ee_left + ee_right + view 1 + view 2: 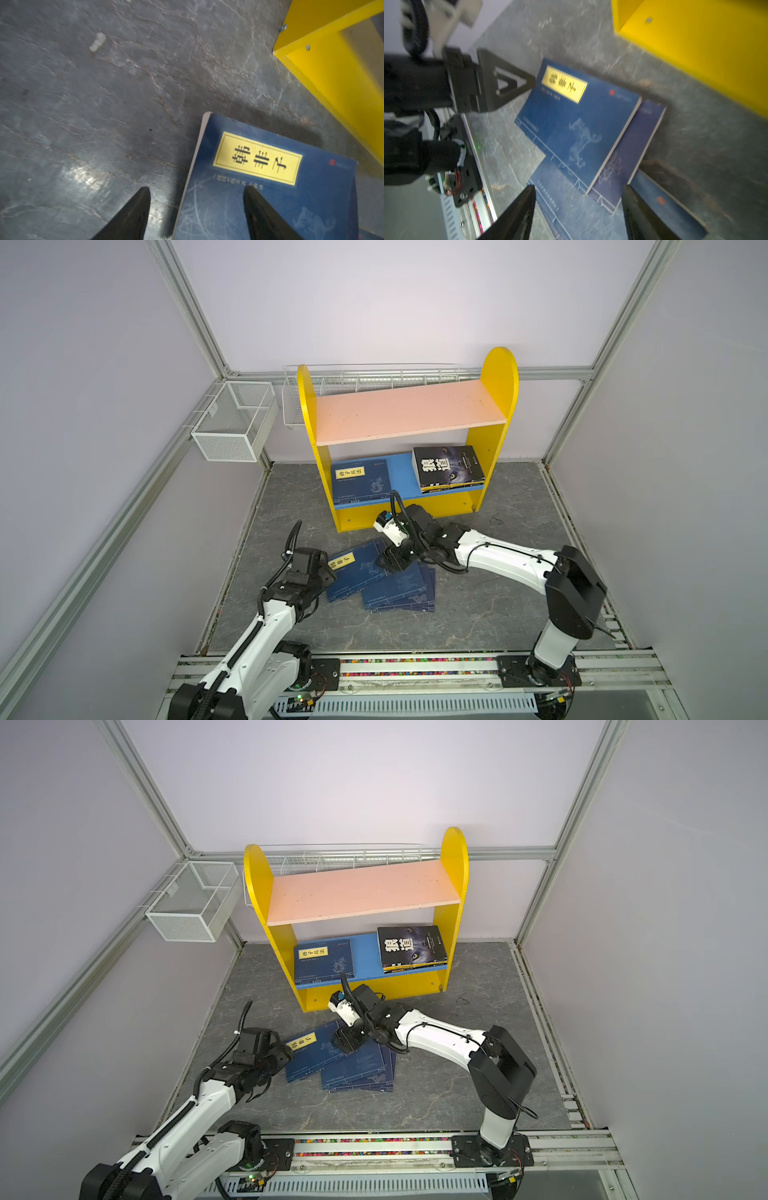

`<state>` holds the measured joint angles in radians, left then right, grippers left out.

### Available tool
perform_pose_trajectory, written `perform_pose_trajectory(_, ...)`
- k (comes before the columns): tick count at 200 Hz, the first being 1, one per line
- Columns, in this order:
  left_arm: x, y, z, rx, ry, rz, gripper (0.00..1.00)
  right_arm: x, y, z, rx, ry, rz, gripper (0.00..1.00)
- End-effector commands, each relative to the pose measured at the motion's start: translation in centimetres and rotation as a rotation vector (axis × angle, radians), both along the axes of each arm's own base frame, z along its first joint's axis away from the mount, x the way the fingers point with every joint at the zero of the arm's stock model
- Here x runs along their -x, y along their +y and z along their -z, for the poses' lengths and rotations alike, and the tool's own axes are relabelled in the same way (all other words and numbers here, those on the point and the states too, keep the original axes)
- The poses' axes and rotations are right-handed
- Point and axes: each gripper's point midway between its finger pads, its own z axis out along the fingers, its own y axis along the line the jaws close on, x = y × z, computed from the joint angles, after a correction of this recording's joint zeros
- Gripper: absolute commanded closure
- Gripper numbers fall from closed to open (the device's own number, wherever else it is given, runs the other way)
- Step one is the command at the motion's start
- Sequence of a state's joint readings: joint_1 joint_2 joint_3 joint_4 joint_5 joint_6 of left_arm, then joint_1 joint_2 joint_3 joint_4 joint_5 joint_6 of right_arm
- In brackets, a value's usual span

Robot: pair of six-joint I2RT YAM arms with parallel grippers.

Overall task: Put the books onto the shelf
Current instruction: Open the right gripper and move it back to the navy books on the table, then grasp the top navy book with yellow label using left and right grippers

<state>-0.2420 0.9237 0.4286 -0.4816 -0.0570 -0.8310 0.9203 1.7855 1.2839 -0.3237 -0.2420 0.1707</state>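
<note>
Now the left hand and right hand, both wide, are hovering over the navy-blue yellow-labelled paperback, probably next needing an edge pinch.

A pile of books is spread on the floor below the right gripper's jaws. The top book's edge is framed between the left gripper's jaws. Beyond both, the shelf is stood, with more books laid on its lower board.

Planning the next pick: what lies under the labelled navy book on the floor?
Under the labelled navy book lie other navy books, fanned out. Several edges show; the covered parts hide their exact number.
</note>
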Motion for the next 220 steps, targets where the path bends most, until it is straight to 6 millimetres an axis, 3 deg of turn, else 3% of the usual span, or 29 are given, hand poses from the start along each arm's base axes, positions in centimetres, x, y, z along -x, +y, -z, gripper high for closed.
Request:
perform_pose_trajectory(1,-0.4,-1.5,-0.3,0.031,-0.003,0.106,0.29,0.9,0.3,1.8,0.005,0.058,-0.057,0.32)
perform_pose_trajectory(27,-0.4,-2.5,0.7,0.057,0.035,0.157,0.31,1.1,0.0,4.1,0.058,0.095,-0.069,0.32)
perform_pose_trajectory(60,-1.0,-3.6,1.5,0.081,0.077,0.214,0.34,1.1,0.0,5.5,0.08,0.137,-0.074,0.32)
perform_pose_trajectory(132,-1.1,-6.0,3.6,0.149,0.187,0.333,0.38,-0.8,-0.8,5.3,0.072,0.171,0.012,0.32)
perform_pose_trajectory(178,-1.3,-7.7,2.8,0.172,0.16,0.412,0.42,-2.3,-2.5,5.4,0.043,0.204,0.099,0.32)
perform_pose_trajectory(220,-1.3,-11.1,1.7,0.18,0.149,0.563,0.48,-1.5,-1.7,3.8,-0.046,0.219,0.046,0.34)
